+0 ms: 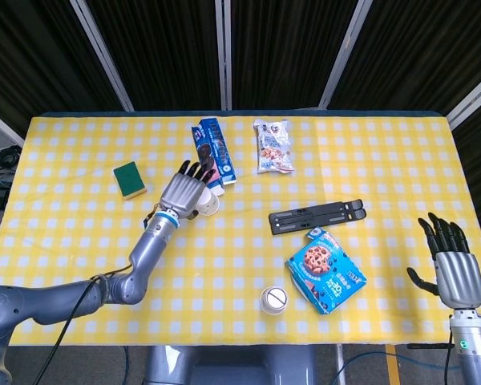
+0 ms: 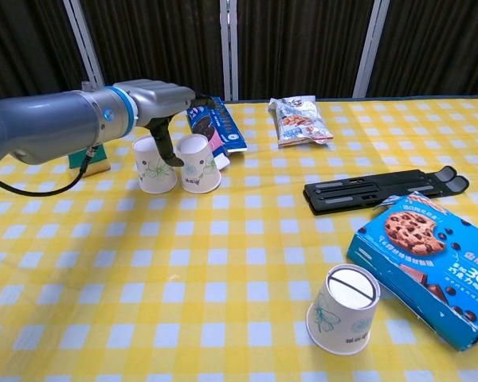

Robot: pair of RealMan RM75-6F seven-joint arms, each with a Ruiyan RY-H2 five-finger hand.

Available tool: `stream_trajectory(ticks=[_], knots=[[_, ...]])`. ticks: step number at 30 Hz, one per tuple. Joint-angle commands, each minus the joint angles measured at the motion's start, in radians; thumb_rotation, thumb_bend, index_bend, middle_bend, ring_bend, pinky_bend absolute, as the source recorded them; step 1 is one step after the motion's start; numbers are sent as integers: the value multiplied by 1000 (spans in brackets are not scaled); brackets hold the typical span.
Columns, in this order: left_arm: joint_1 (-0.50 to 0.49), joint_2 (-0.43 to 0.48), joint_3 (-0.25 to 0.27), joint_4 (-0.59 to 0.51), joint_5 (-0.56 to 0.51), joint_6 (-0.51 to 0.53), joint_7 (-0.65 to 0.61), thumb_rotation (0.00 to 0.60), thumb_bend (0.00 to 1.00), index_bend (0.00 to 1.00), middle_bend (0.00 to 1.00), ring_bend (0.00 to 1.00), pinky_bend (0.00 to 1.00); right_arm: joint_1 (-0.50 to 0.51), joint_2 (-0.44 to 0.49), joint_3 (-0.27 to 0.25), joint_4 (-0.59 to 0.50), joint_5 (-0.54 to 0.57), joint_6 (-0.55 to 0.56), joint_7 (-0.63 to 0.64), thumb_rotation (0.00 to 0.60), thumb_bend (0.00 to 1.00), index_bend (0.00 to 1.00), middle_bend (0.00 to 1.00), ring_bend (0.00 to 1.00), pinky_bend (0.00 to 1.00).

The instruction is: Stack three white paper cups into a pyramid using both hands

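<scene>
Two white paper cups stand upside down side by side at the back left: one cup (image 2: 153, 164) and, touching it on the right, a second cup (image 2: 200, 164). My left hand (image 2: 158, 99) reaches over them and has let go of the second cup, its thumb down between the two cups. In the head view the left hand (image 1: 188, 189) hides most of both, with part of the second cup showing. A third cup (image 2: 344, 309) stands upside down near the front edge. My right hand (image 1: 450, 261) hangs open over the table's front right corner, holding nothing.
A blue biscuit packet (image 2: 220, 127) lies just behind the two cups. A green sponge (image 1: 130, 178) lies to their left. A snack bag (image 1: 273, 146), a black folding stand (image 1: 317, 217) and a cookie box (image 1: 326, 270) beside the third cup fill the right half.
</scene>
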Motion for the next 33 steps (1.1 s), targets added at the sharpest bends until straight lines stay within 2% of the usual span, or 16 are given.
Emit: stream_trajectory(ticks=[1,7,14,19,23,27,33], knots=[[54,67,1,-107,77,65,-76,600,250,26,0,0,0,0,-1,0,0,1,0,-1,600,131,39,0,0,0],[183,181,52,-287,263,222,-194,600,246,25,0,0,0,0,-4,-1,2,0,0,-10,600,131,39,0,0,0],[371,286,192,-389,491,435,-311,600,237,10,0,0,0,1,-10,-9,-4,-13,3,-29,600,131,39,0,0,0],[510,338,310,-407,619,571,-390,600,232,0,0,0,0,1,-12,-19,-12,-34,9,-43,600,131,39,0,0,0],[605,368,389,-379,734,673,-470,600,232,0,0,0,0,3,-7,-30,-21,-51,4,-40,600,131,39,0,0,0],[682,379,430,-325,818,767,-545,600,231,0,0,0,0,17,9,-63,-27,-108,-17,-12,600,131,50,0,0,0],[734,388,433,-271,848,803,-629,600,230,0,0,0,0,72,57,-147,-70,-265,-80,101,600,131,114,0,0,0]])
